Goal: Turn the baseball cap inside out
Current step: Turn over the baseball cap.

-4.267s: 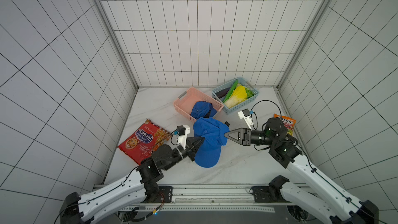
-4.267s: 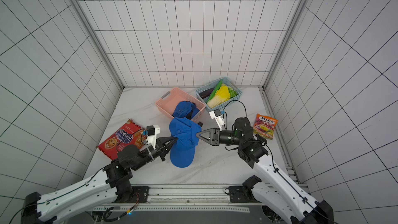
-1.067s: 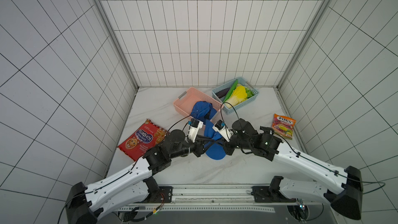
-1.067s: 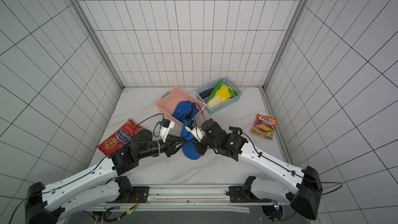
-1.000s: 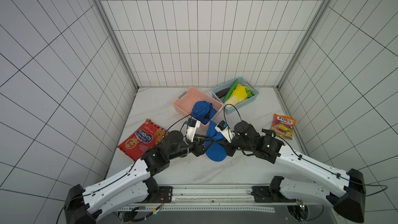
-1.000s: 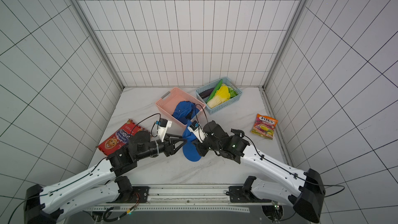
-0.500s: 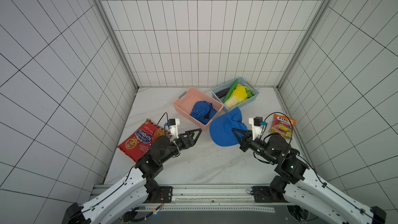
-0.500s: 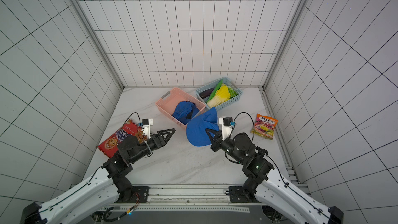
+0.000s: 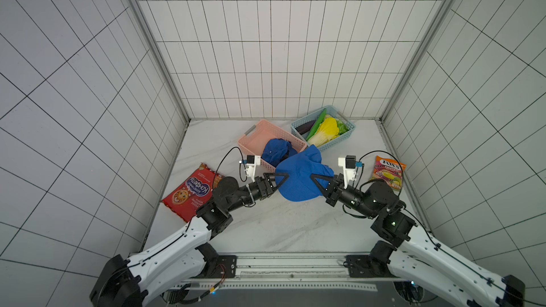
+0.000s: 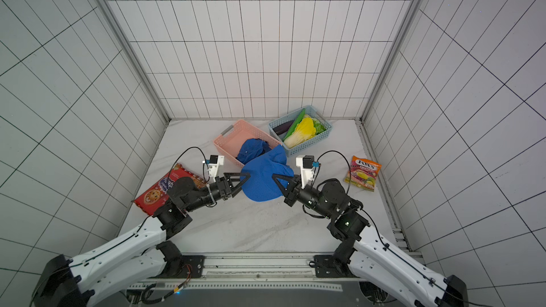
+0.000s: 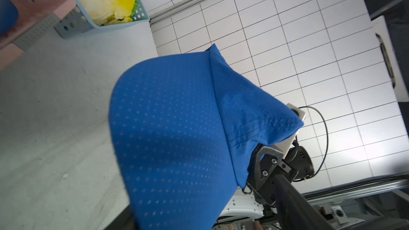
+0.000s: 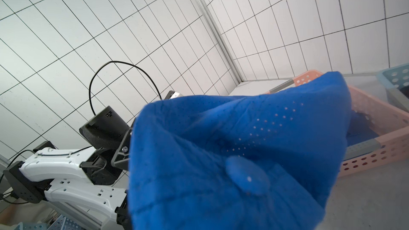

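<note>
The blue mesh baseball cap (image 9: 298, 178) (image 10: 261, 181) hangs above the table between my two grippers, brim toward the left arm. My right gripper (image 9: 313, 178) (image 10: 275, 179) is shut on the crown cloth, and the cap (image 12: 221, 151) hides its jaws in the right wrist view. My left gripper (image 9: 282, 183) (image 10: 244, 181) stands open at the brim edge, one finger above it and one below. In the left wrist view the brim (image 11: 172, 129) lies between the jaws, and a gap shows beside one finger (image 11: 294, 198).
A pink basket (image 9: 260, 135) holding dark blue cloth (image 9: 277, 150) stands just behind the cap. A blue basket (image 9: 342, 140) of vegetables is at the back right. A red cookie packet (image 9: 193, 191) lies at the left and a candy bag (image 9: 387, 172) at the right.
Half a second ago my left gripper stood open just left of the cap; it has moved right to the brim. The right gripper still holds the cap.
</note>
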You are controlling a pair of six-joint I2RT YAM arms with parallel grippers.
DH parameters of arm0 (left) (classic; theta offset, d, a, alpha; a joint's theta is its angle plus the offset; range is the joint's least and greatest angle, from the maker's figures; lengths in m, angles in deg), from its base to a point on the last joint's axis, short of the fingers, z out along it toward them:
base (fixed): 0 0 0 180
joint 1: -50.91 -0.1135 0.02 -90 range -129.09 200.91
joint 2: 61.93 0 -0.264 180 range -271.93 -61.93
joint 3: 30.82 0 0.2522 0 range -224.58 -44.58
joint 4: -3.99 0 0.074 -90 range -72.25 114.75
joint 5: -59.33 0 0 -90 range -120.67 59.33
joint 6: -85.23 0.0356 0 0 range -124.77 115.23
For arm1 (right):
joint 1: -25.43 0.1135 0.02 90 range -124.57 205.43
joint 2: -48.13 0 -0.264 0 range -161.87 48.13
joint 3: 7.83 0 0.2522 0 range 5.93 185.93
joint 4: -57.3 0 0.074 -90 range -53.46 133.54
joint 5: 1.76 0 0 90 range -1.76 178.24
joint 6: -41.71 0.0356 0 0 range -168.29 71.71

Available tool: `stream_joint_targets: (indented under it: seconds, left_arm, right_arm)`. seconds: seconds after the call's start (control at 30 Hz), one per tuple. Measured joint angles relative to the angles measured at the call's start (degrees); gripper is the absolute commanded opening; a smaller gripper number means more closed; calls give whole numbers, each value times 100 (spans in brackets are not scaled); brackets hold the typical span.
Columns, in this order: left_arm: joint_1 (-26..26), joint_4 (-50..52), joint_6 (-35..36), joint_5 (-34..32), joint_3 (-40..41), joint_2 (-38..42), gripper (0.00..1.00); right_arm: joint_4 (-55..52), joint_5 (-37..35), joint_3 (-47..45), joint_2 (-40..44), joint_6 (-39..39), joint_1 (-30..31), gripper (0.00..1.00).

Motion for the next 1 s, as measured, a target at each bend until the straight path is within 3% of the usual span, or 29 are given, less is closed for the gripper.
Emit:
stream_joint_targets:
  seconds: [0.17,0.23,0.33,0.47,0.63,0.8,1.0]
  left_arm:
    - [0,-17,-20,15,-11,42,16]
    - [0,-17,-46,-44,13,146,1]
    - [2,-7,-22,-199,72,444,0]
    - [-131,350,138,-520,219,940,0]
    - [-968,1091,461,-295,232,1360,0]
    - [-1937,1967,1161,675,42,1252,0]
    - [-2122,3093,2643,1987,-717,940,0]
  right_arm:
    - [24,52,28,-74,13,0,1]
    - [-33,42,28,-66,7,0,16]
    - [-306,-61,28,-20,9,-2,59]
    - [-743,-332,31,352,17,-68,79]
    - [-1569,-538,92,935,118,-544,90]
    - [-2214,-225,188,1268,507,-1397,91]
    - [-2527,769,227,857,1335,-2020,91]
